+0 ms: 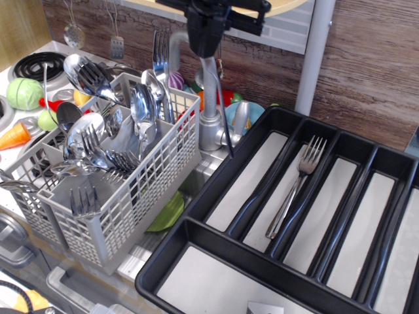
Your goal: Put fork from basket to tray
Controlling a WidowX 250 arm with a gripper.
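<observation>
Gripping a fork (221,108) by one end, the tool (206,46) suspends it between basket (124,196) and tray (216,176).

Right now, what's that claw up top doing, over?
Gripper shut on a fork, hanging handle-down near the tray edge. One fork already lies in the tray. Faucet close behind.

- basket (131,203): light grey plastic lattice, matt
- tray (216,190): black plastic, slight sheen on the ridges; floors pale grey, matt
- fork (293,186) lying in tray: shiny silver metal, smooth
- cutlery standing in basket (141,108): polished metal, mirror-glossy
- faucet (208,98): brushed-looking grey metal
- back wall (366,59): dark wood-look, rough grain
- gripper (208,26): black, matt
</observation>
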